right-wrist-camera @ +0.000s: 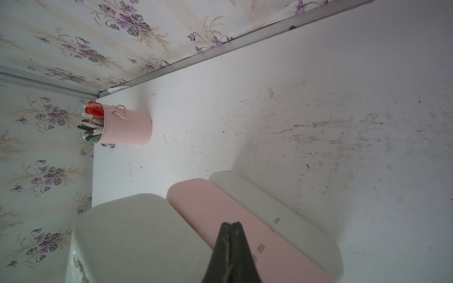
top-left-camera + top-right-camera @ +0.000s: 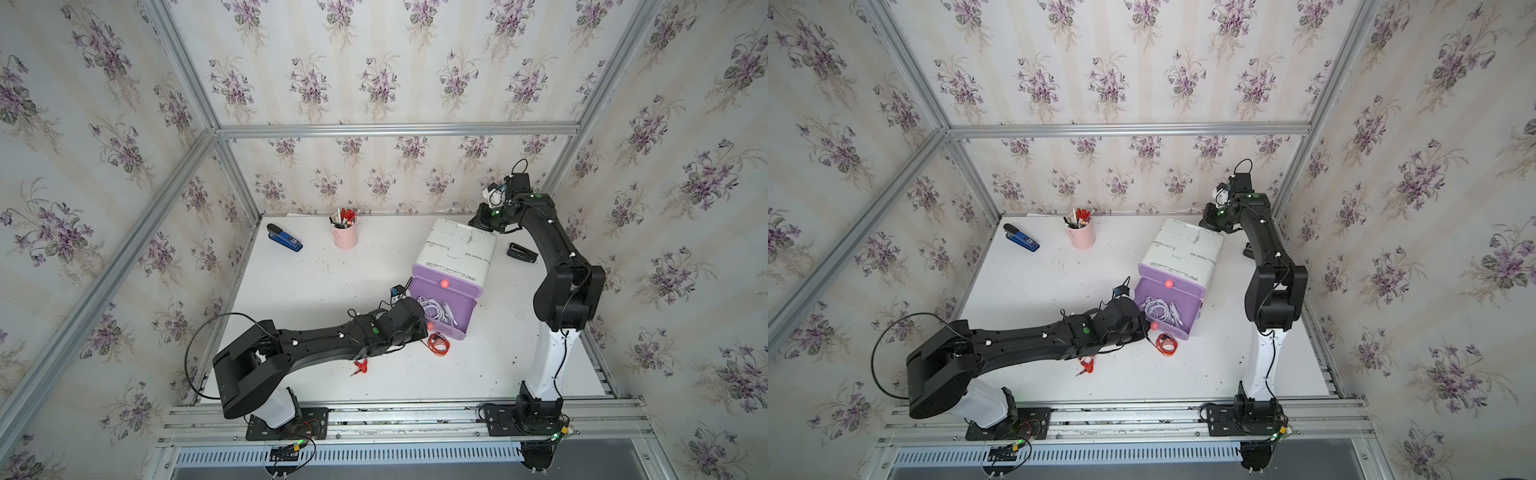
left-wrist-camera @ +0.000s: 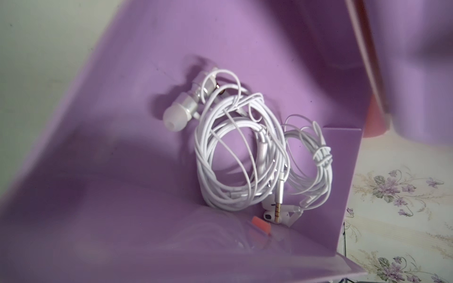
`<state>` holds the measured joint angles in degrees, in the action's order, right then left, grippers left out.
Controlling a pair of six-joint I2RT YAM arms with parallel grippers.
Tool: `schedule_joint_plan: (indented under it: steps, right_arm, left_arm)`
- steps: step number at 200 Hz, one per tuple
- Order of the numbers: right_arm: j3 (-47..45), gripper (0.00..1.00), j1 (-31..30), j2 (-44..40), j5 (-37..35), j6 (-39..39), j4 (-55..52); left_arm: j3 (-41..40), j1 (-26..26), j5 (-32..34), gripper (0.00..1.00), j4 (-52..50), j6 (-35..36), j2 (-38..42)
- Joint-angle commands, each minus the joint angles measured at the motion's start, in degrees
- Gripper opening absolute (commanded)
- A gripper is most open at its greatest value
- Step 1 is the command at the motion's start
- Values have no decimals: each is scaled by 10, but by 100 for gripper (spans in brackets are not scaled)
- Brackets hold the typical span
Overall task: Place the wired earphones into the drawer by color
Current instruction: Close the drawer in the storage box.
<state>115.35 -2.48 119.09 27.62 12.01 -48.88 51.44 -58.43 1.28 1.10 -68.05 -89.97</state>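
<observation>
Left wrist view: we look into the open purple drawer (image 3: 245,36), where two white earphone bundles (image 3: 240,152) lie touching in one corner.
Red earphones: both are out on the bench (image 2: 311,282) in both top views. One red coil (image 2: 438,344) lies just beside the drawer's front, and a second red coil (image 2: 359,368) lies near the left arm (image 2: 332,336).
Black earphones: none that we can find.
Left hand: hidden under its wrist at the drawer's front, fingers together (whether they pinch the pink knob (image 2: 431,326) we cannot tell).
Right hand (image 1: 231,224): fingers pressed together on nothing, over the back of the white drawer unit (image 2: 461,249), well apart from the cords.
Handling: we judge the cords light, limp and a little springy. Loose loops could trail and snag on a drawer rim.
Where to hold: across the thick middle of a coil, taking many strands at once, not by a bud or the jack plug.
</observation>
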Motion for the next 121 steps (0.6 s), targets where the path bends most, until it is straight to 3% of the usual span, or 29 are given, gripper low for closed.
schedule_joint_plan:
  steps: [1, 121]
  right_arm:
    - [-10, 0, -5, -2, 11, -8, -25]
    - [-34, 0, -6, -12, 9, -13, -13]
  left_arm:
    - [23, 6, 10, 0, 20, 20, -17]
    - [98, 49, 19, 0, 96, 20, -99]
